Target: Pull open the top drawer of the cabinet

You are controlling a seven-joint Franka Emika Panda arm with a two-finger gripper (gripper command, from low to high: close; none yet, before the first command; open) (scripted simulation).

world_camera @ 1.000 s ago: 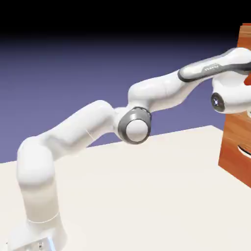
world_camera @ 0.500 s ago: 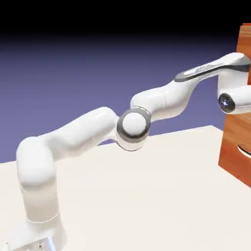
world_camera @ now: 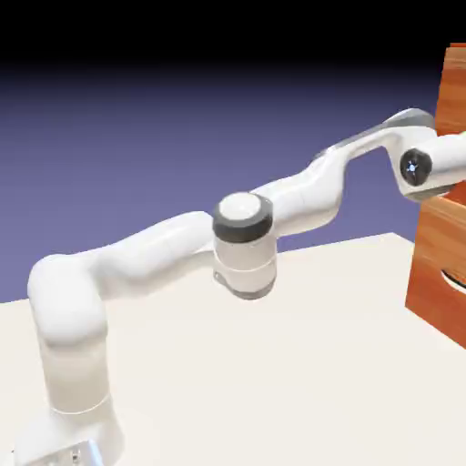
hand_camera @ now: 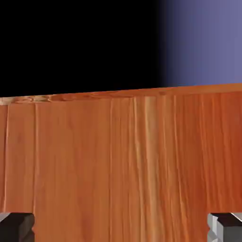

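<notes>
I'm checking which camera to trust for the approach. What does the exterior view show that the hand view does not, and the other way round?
Only the exterior view shows the white arm, the table and the arm reaching to the cabinet at the right edge. Only the hand view shows the gripper with its grey fingertips set wide apart, nothing between them, and the wood's top edge against the dark backdrop. Both share the reddish-brown wood grain.

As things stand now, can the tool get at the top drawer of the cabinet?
Probably yes. In the hand view the open tool faces the wood of the top drawer with nothing between. No handle shows there, so where it could grip I cannot tell.
</notes>
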